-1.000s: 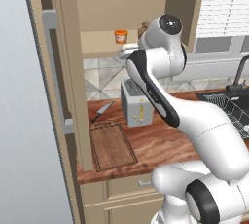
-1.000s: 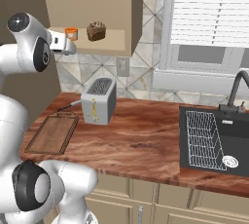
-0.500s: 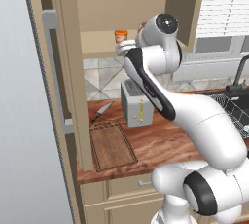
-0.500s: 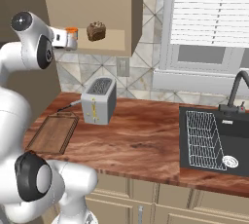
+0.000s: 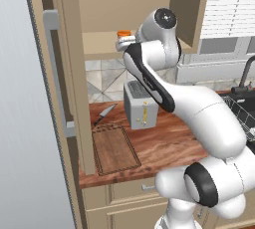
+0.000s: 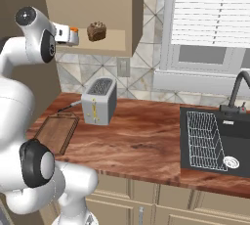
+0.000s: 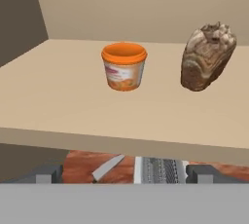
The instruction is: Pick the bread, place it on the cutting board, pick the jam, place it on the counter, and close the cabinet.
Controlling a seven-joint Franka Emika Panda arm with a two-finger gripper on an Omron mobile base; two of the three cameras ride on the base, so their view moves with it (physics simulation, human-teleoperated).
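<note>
My claw is standing wide open and holding nothing, hovering just in front of the shelf edge inside the open cabinet. In the hand view my two fingertips are sitting at the bottom, spread well apart, with the shelf lip between me and the goods.

On the shelf the jam is sitting upright almost straight ahead, a bit left of centre. The bread is standing to its right, apart from it, not touching. In the right base view the bread and jam are sitting side by side on the shelf with my hand right beside the jar.

Step in hand, I'm judging: first pick, the jam, approach phase. Nothing grabbed yet, nothing moved off the shelf.

Below me a knife and toaster are sitting on the desk. The board is lying bare at the desk's left end, near the cabinet door, which is hanging open.

Next move, as I see it: I'm lined up more on the jam than the bread, so I'm needing to push straight in over the shelf lip and bracket the jam.
</note>
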